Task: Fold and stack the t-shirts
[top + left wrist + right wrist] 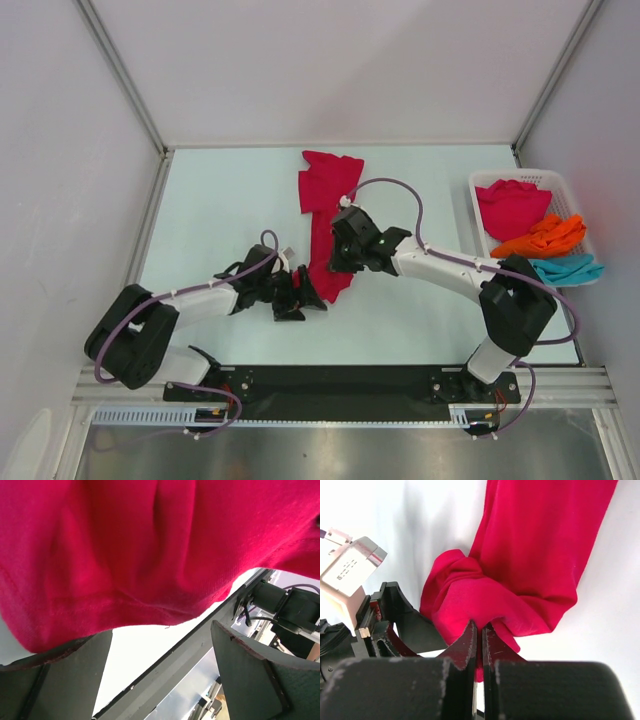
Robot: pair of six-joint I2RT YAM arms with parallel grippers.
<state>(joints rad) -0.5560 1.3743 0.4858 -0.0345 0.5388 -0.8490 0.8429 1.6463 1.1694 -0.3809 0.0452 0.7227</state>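
White slatted basket at right edge of pale table.

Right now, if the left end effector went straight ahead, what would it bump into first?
Probably the red t-shirt, whose edge fills the view ahead of the open left end effector; how near is unclear.

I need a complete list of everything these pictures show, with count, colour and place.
long t-shirt: 1, crimson, stretched across the table's middle
second crimson t-shirt: 1, crimson, basket, far end
orange t-shirt: 1, orange, basket, middle
teal t-shirt: 1, teal, basket, near end
basket: 1, white, table's right edge
table: 1, pale, under everything
left claw: 1, black, open, at the long t-shirt's near end
right claw: 1, black, shut on a fold of the long t-shirt
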